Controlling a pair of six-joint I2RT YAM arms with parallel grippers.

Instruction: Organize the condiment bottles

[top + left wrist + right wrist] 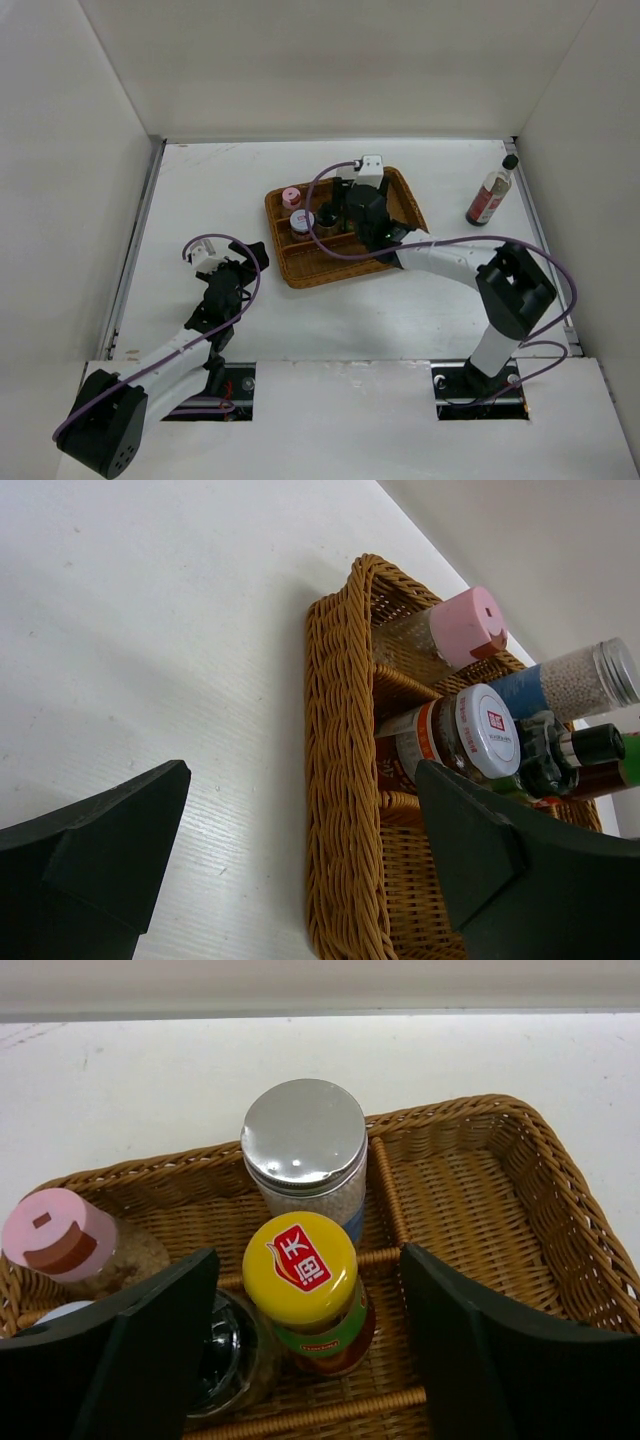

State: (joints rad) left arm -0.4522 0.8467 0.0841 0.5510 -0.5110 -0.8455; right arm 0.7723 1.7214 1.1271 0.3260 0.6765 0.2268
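Right gripper: open, fingers straddling the yellow-capped bottle, with a gap on both sides. Bottle stands upright inside the tray, by a divider, with the grey-capped jar and shaker just beside it.

Release or pick: can't tell. Either way, travel straight along the bottle's axis with no sideways swing, because the neighbours crowd the fingers.

Sauce bottle stands upright, well right of the tray, likely the next one to fetch.

Left gripper: open, holding nothing, left of the tray.
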